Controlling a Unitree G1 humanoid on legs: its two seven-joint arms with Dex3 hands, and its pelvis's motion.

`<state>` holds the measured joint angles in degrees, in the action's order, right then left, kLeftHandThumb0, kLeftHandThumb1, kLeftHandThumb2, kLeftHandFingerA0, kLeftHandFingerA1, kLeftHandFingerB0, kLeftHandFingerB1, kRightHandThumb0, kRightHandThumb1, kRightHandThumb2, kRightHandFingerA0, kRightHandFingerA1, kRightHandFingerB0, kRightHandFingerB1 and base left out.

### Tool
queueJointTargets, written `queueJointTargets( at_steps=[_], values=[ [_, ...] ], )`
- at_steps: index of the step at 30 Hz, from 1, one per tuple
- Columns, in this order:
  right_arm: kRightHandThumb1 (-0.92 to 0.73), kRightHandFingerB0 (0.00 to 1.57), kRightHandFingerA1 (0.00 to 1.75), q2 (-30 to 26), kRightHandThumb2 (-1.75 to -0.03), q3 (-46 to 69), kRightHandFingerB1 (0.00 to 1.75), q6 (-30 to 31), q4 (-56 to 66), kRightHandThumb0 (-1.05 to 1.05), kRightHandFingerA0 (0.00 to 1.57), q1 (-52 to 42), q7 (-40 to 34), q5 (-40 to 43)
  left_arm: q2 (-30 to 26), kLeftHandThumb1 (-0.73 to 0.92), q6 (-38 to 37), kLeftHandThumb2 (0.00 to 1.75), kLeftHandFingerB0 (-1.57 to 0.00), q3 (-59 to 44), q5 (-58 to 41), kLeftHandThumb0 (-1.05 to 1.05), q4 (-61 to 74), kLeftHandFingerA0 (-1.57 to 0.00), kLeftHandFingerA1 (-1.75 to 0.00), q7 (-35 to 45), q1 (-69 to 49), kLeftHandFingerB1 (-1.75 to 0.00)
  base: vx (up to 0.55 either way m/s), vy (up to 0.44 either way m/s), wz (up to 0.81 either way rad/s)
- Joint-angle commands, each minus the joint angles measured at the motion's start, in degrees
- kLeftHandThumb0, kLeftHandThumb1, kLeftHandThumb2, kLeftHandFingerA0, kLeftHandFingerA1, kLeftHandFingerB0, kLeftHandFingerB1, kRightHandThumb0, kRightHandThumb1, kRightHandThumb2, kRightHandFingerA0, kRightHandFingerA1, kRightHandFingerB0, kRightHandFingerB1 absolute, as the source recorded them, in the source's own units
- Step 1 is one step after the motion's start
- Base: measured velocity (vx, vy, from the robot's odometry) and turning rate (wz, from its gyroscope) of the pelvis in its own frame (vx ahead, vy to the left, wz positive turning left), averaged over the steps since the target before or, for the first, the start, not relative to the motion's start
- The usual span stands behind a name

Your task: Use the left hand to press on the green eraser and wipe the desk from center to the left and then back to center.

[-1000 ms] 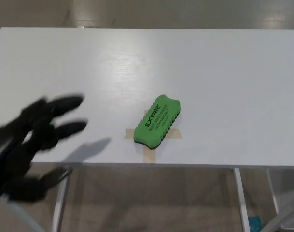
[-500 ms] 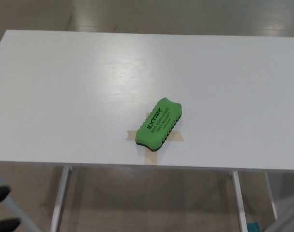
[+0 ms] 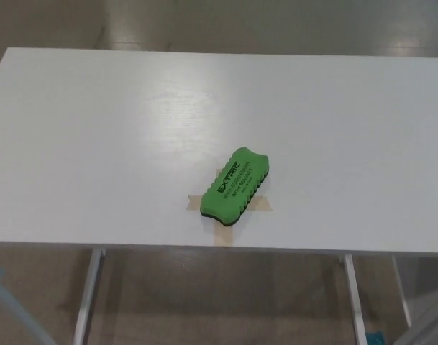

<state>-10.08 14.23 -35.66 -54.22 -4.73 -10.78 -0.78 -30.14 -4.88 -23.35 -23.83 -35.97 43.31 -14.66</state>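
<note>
Desk (image 3: 96,144) first, going from its left edge: bare white top, nothing sitting on the left half, so the wipe lane toward that edge looks free afaict. Metal leg (image 3: 85,298) shows under the front-left corner, another under the front-right, floor beyond.

Neither robot hand is in the shot rn, so can't tell fingers wide/narrow/holding anything, left or right. No guessing.

Green eraser (image 3: 234,184) sits near the desk's front edge, roughly mid-width, lying flat and angled diagonally w/ the black "EXTRIC" print facing up. It's right on top of a tan tape cross (image 3: 223,231) that marks the center spot; bits of tape poke out at left, right and front.

How I'd do the step imo: bring the left hand in over the eraser from the left, land flat on the top w/ fingers spread across the long axis so it doesn't twist, press straight down before sliding. Keep pressure even and track parallel to the front edge, since it's close to that edge and a skewed push could walk it off. Coming back, stop on the tape cross.

Right half of the desk: also bare, nothing in the way.
</note>
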Motion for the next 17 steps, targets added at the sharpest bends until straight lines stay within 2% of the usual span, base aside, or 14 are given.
queueJointTargets(
  at_steps=[1, 2, 10, 11, 14, 15, 17],
  values=[
    [-0.72, 0.48, 0.49, 1.67, -0.62, -1.39, 0.37, 3.96, -8.07, -0.38, 0.65, -0.19, -3.47, -1.78, 2.35, 0.51, -7.76, 0.56, -0.39, 7.57, 15.20, -0.31, -27.79, -0.95, -0.51, -22.36, 11.93, -0.34, 0.00, 0.000, 0.00],
    [-0.72, 0.47, 0.49, 1.68, -0.62, -1.51, 0.37, 4.03, -8.24, -0.38, 0.66, 0.26, -3.69, -1.88, 2.08, 0.52, -7.32, 0.56, -0.39, 8.60, 16.09, -0.33, -28.19, -0.76, -0.45, -23.26, 12.75, -0.34, 0.00, 0.000, 0.00],
    [-0.72, 0.47, 0.52, 1.26, -0.62, -0.99, 0.37, 2.22, -9.59, -0.38, 0.67, 2.25, -1.00, -0.26, 1.81, 0.54, -11.10, 0.57, -0.38, 11.42, 16.12, -0.39, -31.14, -0.78, -0.45, -22.97, 15.78, -0.34, 0.00, 0.000, 0.00],
    [-0.72, 0.47, 0.52, 1.32, -0.62, -1.00, 0.37, 2.08, -9.62, -0.37, 0.67, 2.23, -1.36, -0.29, 1.84, 0.43, -11.42, 0.73, -0.32, 11.68, 16.00, -0.48, -31.56, -0.62, -0.54, -22.73, 15.95, -0.44, 0.00, 0.000, 0.00],
    [-0.72, 0.47, 0.52, 1.43, -0.62, -1.09, 0.37, 1.79, -9.95, -0.37, 0.67, 2.09, -2.33, -0.50, 1.78, 0.43, -12.59, 0.73, -0.31, 12.58, 16.00, -0.48, -33.20, -0.57, -0.54, -22.65, 16.47, -0.44, 0.00, 0.000, 0.00],
    [-0.72, 0.47, 0.52, 1.41, -0.62, -1.11, 0.37, 1.69, -10.21, -0.37, 0.67, 2.02, -2.35, -0.54, 1.73, 0.53, -13.23, 0.56, -0.37, 13.02, 16.25, -0.41, -33.78, -0.55, -0.42, -22.82, 16.63, -0.33, 0.00, 0.000, 0.00],
    [-0.72, 0.47, 0.52, 1.35, -0.62, -1.15, 0.37, 1.57, -10.48, -0.37, 0.67, 1.99, -2.27, -0.56, 1.67, 0.53, -13.84, 0.56, -0.37, 13.42, 16.55, -0.41, -34.34, -0.55, -0.42, -23.06, 16.84, -0.33, 0.00, 0.000, 0.00]
  ],
)
